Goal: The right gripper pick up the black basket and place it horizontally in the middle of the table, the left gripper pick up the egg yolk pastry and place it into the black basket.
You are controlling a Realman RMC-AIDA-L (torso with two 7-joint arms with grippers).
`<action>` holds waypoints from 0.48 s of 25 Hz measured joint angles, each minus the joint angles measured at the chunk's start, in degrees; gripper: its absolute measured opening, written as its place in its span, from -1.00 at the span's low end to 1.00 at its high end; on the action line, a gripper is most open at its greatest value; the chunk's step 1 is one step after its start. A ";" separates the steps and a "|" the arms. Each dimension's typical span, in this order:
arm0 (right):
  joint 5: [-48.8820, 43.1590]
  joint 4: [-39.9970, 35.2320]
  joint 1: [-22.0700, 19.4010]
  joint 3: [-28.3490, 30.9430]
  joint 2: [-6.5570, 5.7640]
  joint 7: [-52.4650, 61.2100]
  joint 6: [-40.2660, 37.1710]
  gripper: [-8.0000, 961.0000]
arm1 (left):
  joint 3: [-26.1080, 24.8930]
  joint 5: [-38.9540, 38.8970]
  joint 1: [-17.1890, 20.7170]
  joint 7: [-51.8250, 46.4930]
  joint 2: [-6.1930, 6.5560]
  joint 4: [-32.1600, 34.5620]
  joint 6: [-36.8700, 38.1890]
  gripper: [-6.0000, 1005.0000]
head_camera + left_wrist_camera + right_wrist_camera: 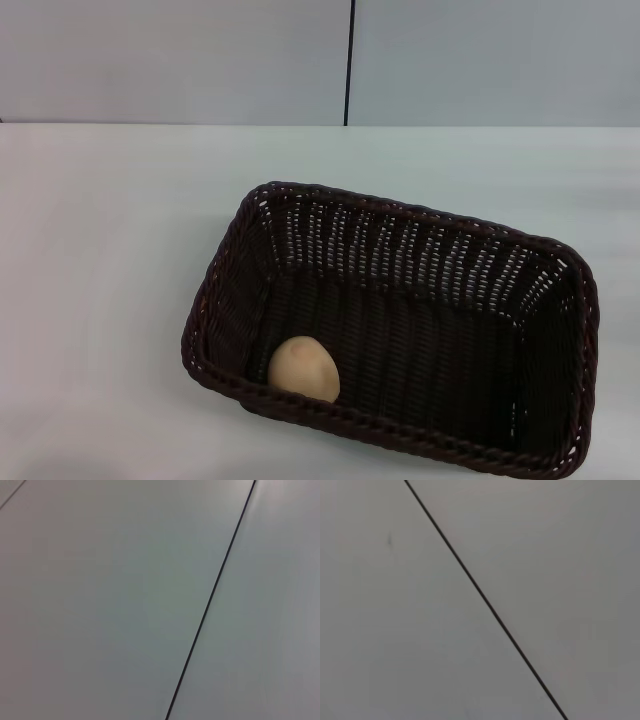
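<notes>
the black basket [400, 330] sits on the white table [100, 300], its long side running roughly across the head view though turned a little, so the left end lies farther back than the right end. its near rim runs close to the bottom edge of that view, and the basket stands somewhat right of the table's middle. the egg yolk pastry [304, 369] lies inside the basket, on the woven floor in the near-left corner, resting against or just beside the near wall; only its plain tan face shows, and its lower edge is hidden behind the braided rim. neither the left gripper nor the right gripper appears in the head view, and neither wrist view shows any fingers, so how the fingers of either one stand cannot be told. both wrist views show only a flat pale grey panelled wall [100, 605], crossed by a thin dark seam [210, 600] in the left wrist view and by a like seam [485, 600] in the right wrist view. no brand, label or writing can be read on the basket, the pastry, the table or the wall.
</notes>
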 joint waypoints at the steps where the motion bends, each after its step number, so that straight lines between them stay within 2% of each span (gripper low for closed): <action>1: 0.00 0.00 0.04 0.12 0.00 0.01 0.02 -0.32 | -0.17 0.00 -0.08 0.01 0.00 0.01 0.02 0.10; 7: 0.09 0.00 0.34 0.12 0.00 0.01 0.00 -0.32 | -0.62 -0.07 -0.97 0.49 -0.01 0.00 0.04 -0.23; 12: 0.09 0.08 0.86 1.44 0.00 0.02 0.05 -0.32 | -1.74 -0.09 -2.13 0.57 -0.03 0.00 -0.29 -0.70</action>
